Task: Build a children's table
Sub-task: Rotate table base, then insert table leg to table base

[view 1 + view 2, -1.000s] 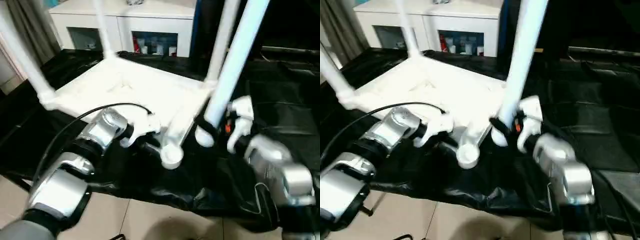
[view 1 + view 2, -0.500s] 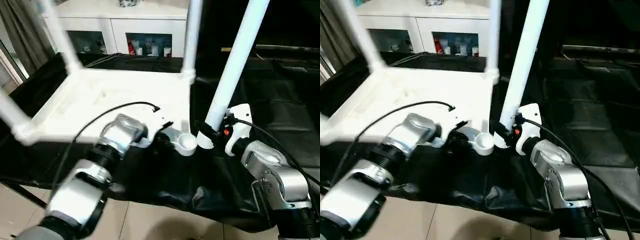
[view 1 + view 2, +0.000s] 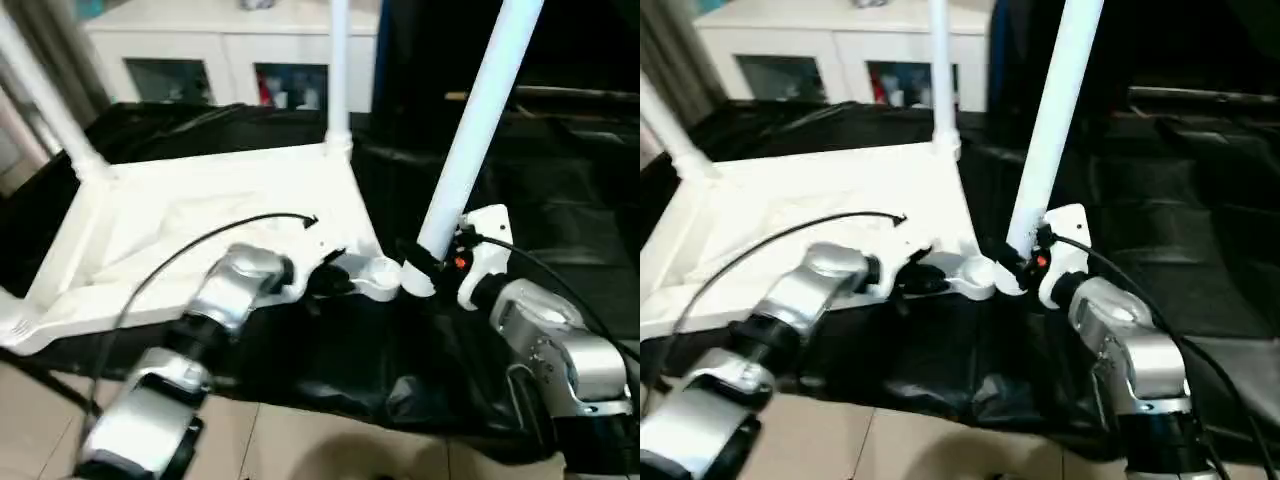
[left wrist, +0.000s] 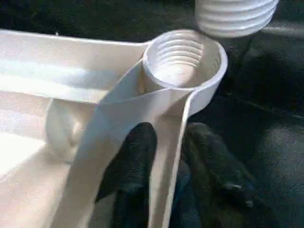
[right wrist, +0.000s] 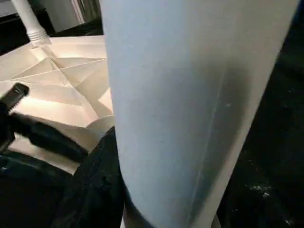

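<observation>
- The black sheet covers the surface under all the work; pale floor tiles show at its near edge.
- A white cabinet with glass doors stands at the far side, behind the sheet.
- The table top lies upside down on the black sheet, left of centre, its ribbed underside facing up.
- Three legs already stand in it: one upright leg at the far right corner, another leg at the far left corner, tilted in the head views, and a third at the near left corner.
- The loose leg rises steeply on the right, leaning slightly rightward toward its top. Its ribbed lower end hangs just beside the open corner socket, on its right, and is not in it.
- That socket is at the near right corner of the table top and is threaded inside.
- The right gripper has its fingers closed around the loose leg just above the ribbed end, holding it up off the sheet.
- The left gripper sits on the near edge of the table top, just left of the corner socket. Its black fingers are narrowly parted and pinch the thin rim wall between them, one finger on each side.
- A black cable arcs over the left forearm, above the table top.
</observation>
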Tool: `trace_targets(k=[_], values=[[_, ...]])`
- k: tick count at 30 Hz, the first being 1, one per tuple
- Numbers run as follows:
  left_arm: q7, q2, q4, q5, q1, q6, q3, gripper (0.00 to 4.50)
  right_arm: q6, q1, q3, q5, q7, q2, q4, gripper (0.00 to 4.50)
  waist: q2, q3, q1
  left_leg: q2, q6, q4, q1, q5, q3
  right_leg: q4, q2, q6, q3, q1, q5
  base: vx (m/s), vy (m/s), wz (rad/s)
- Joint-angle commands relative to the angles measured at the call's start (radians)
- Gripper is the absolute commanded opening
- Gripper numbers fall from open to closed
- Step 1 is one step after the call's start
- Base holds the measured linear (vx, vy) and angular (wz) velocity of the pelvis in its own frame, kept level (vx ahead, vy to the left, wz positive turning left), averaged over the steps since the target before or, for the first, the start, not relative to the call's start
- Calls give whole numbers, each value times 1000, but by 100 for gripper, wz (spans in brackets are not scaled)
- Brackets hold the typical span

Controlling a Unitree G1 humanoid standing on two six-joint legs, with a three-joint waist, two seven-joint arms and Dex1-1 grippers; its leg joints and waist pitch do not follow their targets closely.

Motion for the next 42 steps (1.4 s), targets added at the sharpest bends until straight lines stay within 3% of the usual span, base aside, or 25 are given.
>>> trace_targets(k=[1,8,13,22,23,27,29,42], values=[[-18,10,0,-7,-20,-24,8,151,-5,0,-6,0,6,-10,-40,193,-7,-67,2,11,101,-64,-10,-101,2,-80,-55,-102,53,74,-304,0,0,0],[-97,38,136,9,-57,-184,-20,163,3,-13,-3,10,29,-21,-39,193,-6,-67,1,5,93,-63,-13,-93,2,-80,-54,-88,53,78,-302,0,0,0],[-110,25,176,15,-63,-188,-34,163,7,-8,-8,11,32,-29,-44,193,-3,-69,-1,9,99,-62,-11,-83,3,-76,-55,-106,54,78,-277,0,0,0],[-68,5,295,22,-95,-245,-16,163,17,5,-12,12,30,-31,-71,193,4,-71,-3,4,103,-60,-13,-80,3,-79,-52,-93,51,81,-287,0,0,0],[-69,4,298,19,-97,-244,-12,127,18,6,-11,11,31,-32,-72,193,3,-70,-4,5,104,-60,-13,-80,3,-80,-52,-94,51,81,-284,0,0,0],[-73,9,329,24,-110,-269,-15,108,23,7,-12,17,32,-29,-79,193,7,-69,-3,3,104,-60,-11,-89,3,-82,-51,-97,50,80,-296,0,0,0],[-71,7,346,24,-117,-279,-11,80,23,9,-12,16,32,-29,-81,193,5,-69,-4,4,102,-61,-11,-95,3,-83,-51,-90,50,80,-306,0,0,0],[-99,22,361,23,-104,-304,-5,0,21,6,-7,16,39,-26,-73,193,-1,-71,-3,5,108,-60,-14,-71,2,-77,-54,-98,52,82,-281,0,0,0]])
